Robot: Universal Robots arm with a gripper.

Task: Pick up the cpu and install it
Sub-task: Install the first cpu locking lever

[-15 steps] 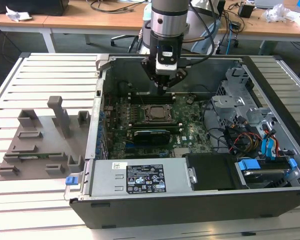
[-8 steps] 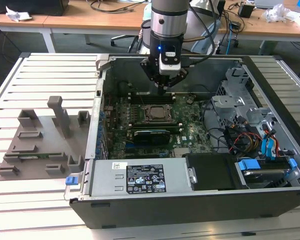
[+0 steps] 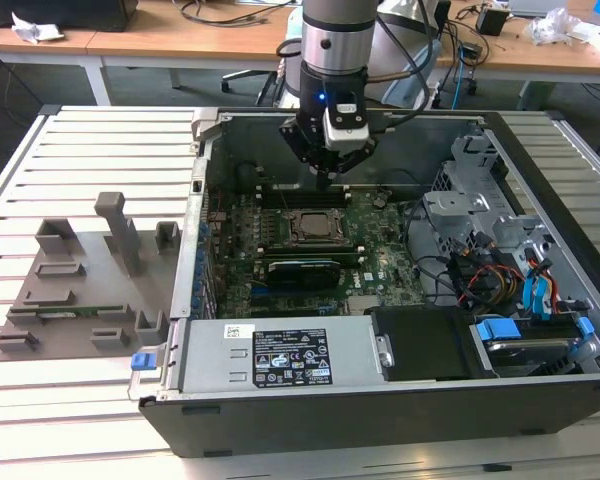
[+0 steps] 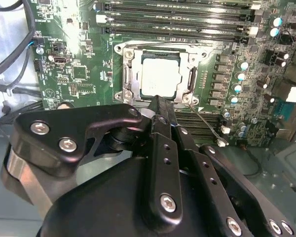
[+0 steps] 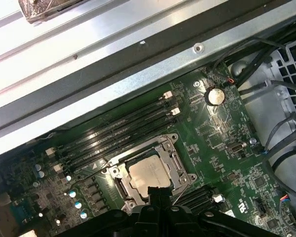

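The cpu (image 4: 160,74) is a silvery-white square chip lying flat inside the metal socket frame (image 4: 127,74) on the green motherboard (image 4: 74,74). In the first wrist view the cpu (image 5: 147,173) sits in the same frame (image 5: 173,157). My gripper (image 4: 158,101) hovers just above the socket's edge, its black fingers pressed together with nothing between them. In the exterior view the gripper (image 3: 325,178) hangs inside the open computer case, a little behind the socket (image 3: 313,226).
A long black card (image 3: 300,270) lies in front of the socket. Memory slots (image 5: 123,126) run beside it. The power supply (image 3: 280,360), drive cage (image 3: 480,200) and cables (image 3: 490,280) crowd the case. A grey fixture (image 3: 90,280) stands on the slatted table at the exterior view's left.
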